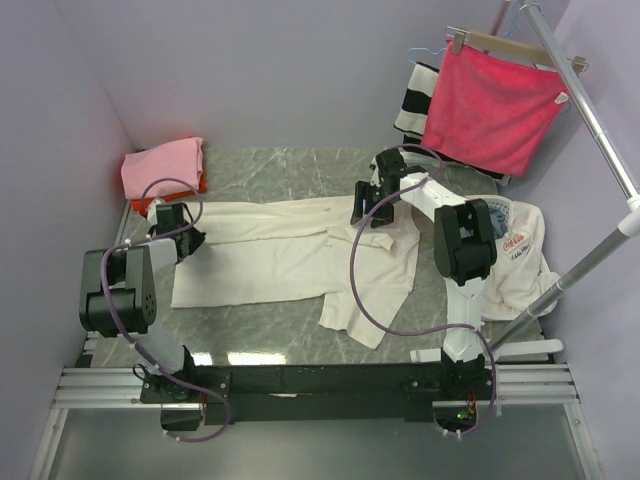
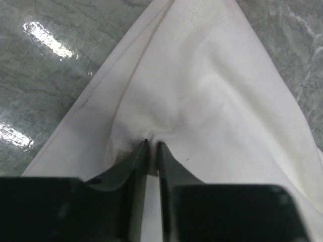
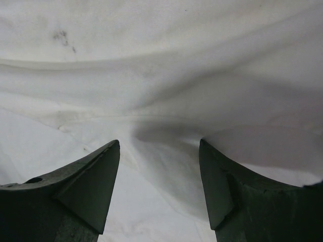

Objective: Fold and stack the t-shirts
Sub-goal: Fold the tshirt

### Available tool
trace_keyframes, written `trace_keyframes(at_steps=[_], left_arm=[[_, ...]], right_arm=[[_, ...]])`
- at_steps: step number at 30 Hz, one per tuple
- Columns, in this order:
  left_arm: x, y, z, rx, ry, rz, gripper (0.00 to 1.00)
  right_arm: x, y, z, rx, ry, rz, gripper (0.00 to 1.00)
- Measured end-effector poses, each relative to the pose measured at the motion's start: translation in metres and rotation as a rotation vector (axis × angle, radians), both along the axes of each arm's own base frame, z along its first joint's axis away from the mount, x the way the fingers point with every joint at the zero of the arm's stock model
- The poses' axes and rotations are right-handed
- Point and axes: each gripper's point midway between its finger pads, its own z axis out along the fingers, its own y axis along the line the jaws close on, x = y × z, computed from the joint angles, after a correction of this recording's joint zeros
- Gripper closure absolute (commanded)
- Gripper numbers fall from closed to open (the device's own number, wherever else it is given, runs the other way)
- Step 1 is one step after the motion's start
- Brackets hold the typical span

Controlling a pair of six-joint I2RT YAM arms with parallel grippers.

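left tool (image 2: 152, 144) pinches cream tee (image 2: 217, 96) on lilac-walled marble table (image 1: 260, 170); right tool (image 3: 159, 144) gapes.

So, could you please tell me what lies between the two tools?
Only the cream tee, lying spread out; the top external view shows it.

We see a cream shirt (image 1: 290, 245) mid-frame on a grey-green marbled table (image 1: 270, 165), a pink shirt (image 1: 162, 165) over an orange-red shirt (image 1: 201, 184) upper left, and a red cloth (image 1: 490, 105) beside a black-and-white striped cloth (image 1: 414, 95) upper right.
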Motion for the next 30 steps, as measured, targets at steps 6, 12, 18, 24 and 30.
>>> trace_keyframes(at_steps=[6,12,18,24,30], left_arm=[[0.011,0.003,0.008,0.025,0.019,-0.020,0.99],[0.043,0.016,0.054,0.138,-0.016,-0.067,0.92],[0.052,0.028,0.049,0.239,0.084,-0.126,0.59],[0.021,0.037,0.013,0.277,0.283,-0.138,0.39],[0.002,0.042,0.019,0.318,0.318,-0.100,0.26]], right_arm=[[0.001,-0.001,0.000,-0.009,-0.003,-0.003,0.30],[0.001,-0.003,-0.003,-0.020,0.001,-0.008,0.30],[0.000,-0.005,-0.003,-0.027,0.003,-0.011,0.30],[0.000,-0.006,-0.004,-0.033,0.006,-0.013,0.30],[0.001,-0.011,-0.005,-0.063,0.000,-0.028,0.28]])
